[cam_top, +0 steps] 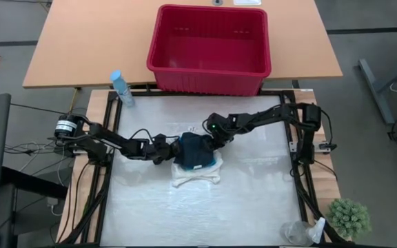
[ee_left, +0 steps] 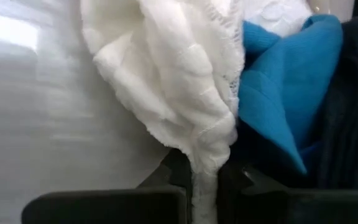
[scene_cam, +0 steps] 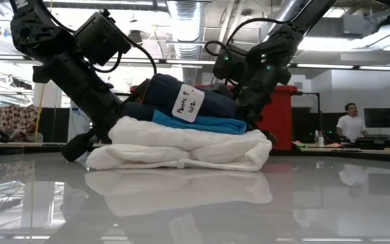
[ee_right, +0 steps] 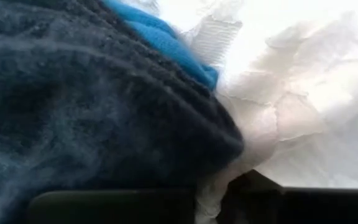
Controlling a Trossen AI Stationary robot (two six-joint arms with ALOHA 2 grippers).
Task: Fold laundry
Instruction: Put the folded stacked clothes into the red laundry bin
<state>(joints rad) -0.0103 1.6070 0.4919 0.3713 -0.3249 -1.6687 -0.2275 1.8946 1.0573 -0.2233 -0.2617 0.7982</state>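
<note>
The laundry lies stacked in the middle of the table. The cream-white cloth (cam_top: pixel 197 176) (scene_cam: pixel 181 150) is at the bottom, the turquoise garment (cam_top: pixel 214 164) (scene_cam: pixel 198 123) in the middle and the navy garment (cam_top: pixel 194 150) (scene_cam: pixel 161 95) on top. The navy garment carries a white paper label (scene_cam: pixel 187 103). My left gripper (cam_top: pixel 169 149) (ee_left: pixel 205 186) is at the stack's left side, shut on the cream cloth. My right gripper (cam_top: pixel 209 138) (ee_right: pixel 209 200) is at the stack's far right side, slightly open, with cloth between its fingers. My left gripper pinches a bunched edge of the cream cloth (ee_left: pixel 207 163) between its two fingers, low and from the table's left; the layers cannot be counted. The cloth rests on the table. My right gripper comes slanting down from the far right. A strip of cream cloth (ee_right: pixel 211 186) shows between its fingers, with the navy garment (ee_right: pixel 104 112) lying against them; the garment hides the rest of the hold.
A red plastic basket (cam_top: pixel 209 45) (scene_cam: pixel 284 112) stands on the wooden table beyond the far edge. A blue bottle (cam_top: pixel 121 88) is at the far left corner. A clear bottle (cam_top: pixel 302 233) and a small plant (cam_top: pixel 349 218) are at the near right. A person (scene_cam: pixel 348 123) is far off in the room.
</note>
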